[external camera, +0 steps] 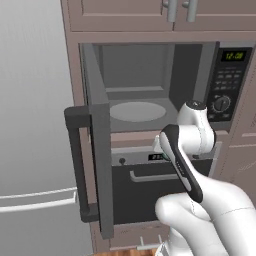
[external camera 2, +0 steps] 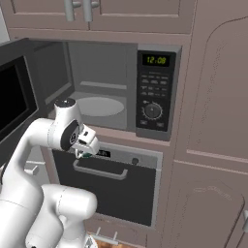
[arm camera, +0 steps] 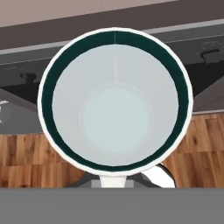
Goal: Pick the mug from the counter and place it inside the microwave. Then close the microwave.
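My hand view looks into the mug point(arm camera: 114, 105), pale inside, dark-green-rimmed, fingers clenched on it; base views show the microwave point(external camera: 150, 85) open.

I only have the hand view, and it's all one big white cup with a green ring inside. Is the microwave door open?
Observer: Yes. In the left base view the microwave has its door swung wide open to the left.
Operator: Where's my cup, then?
Observer: The mug hangs in the shut gripper in front of the oven, just below the microwave's opening.
Operator: What's inside the microwave?
Observer: A round grey turntable on its floor.
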Controlling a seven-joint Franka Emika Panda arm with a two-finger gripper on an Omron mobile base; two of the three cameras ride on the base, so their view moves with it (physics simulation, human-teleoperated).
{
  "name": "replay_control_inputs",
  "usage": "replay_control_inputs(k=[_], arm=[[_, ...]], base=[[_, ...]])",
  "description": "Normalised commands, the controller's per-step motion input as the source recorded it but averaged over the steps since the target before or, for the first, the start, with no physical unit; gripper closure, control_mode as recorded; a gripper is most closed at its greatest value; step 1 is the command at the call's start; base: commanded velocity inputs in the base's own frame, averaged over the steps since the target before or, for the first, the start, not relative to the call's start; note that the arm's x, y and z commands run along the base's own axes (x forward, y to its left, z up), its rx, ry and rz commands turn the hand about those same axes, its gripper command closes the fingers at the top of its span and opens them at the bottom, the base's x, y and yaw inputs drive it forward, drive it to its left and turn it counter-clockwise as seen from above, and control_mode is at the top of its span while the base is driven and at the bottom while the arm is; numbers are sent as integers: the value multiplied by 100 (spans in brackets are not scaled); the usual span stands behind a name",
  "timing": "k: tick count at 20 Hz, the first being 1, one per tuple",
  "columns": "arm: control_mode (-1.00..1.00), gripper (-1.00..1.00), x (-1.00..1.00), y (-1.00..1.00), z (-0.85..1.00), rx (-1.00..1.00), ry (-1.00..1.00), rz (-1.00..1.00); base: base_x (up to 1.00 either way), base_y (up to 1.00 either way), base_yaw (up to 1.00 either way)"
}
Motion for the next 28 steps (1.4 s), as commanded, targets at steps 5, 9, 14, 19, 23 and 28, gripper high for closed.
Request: replay_control_inputs(k=[5,9,14,19,23,28], arm=[[100,100,0,0,0,0,0,0],[100,100,0,0,0,0,0,0],[100,100,0,0,0,0,0,0],[-100,100,0,0,0,0,0,0],[-100,100,0,0,0,0,0,0],[-100,100,0,0,0,0,0,0]], base=[[0,0,0],[0,0,0],[0,0,0],[0,0,0],[0,0,0],[0,0,0]])
